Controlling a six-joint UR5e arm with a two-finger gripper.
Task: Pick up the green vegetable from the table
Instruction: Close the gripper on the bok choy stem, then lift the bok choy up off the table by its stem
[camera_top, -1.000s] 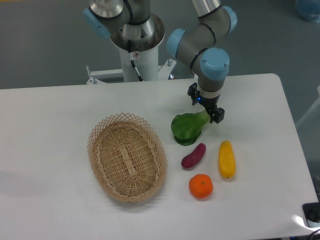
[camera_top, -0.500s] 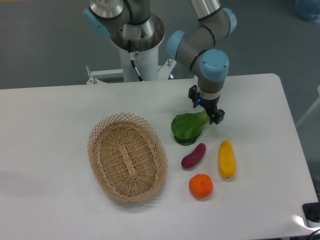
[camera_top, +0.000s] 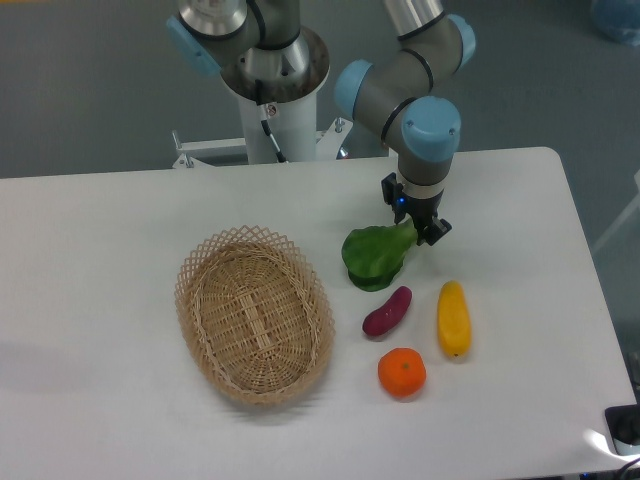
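Note:
The green vegetable (camera_top: 372, 258) lies on the white table (camera_top: 120, 230), right of the basket. Its dark leaves point down-left and its pale stalk end points up-right. My gripper (camera_top: 416, 226) hangs straight down over that stalk end. The black fingers (camera_top: 437, 230) stand on either side of the stalk and press against it. The fingertips themselves are visible below the wrist. The vegetable still rests on the tabletop.
A woven wicker basket (camera_top: 254, 314) stands left of the vegetable. Just below it lie a small purple eggplant (camera_top: 387, 311), a yellow oblong vegetable (camera_top: 453, 318) and an orange (camera_top: 402, 372). The arm's base column (camera_top: 272, 90) rises at the table's back edge.
The black fingers have drawn slightly closer together around the stalk end. The vegetable and the other items have not moved.

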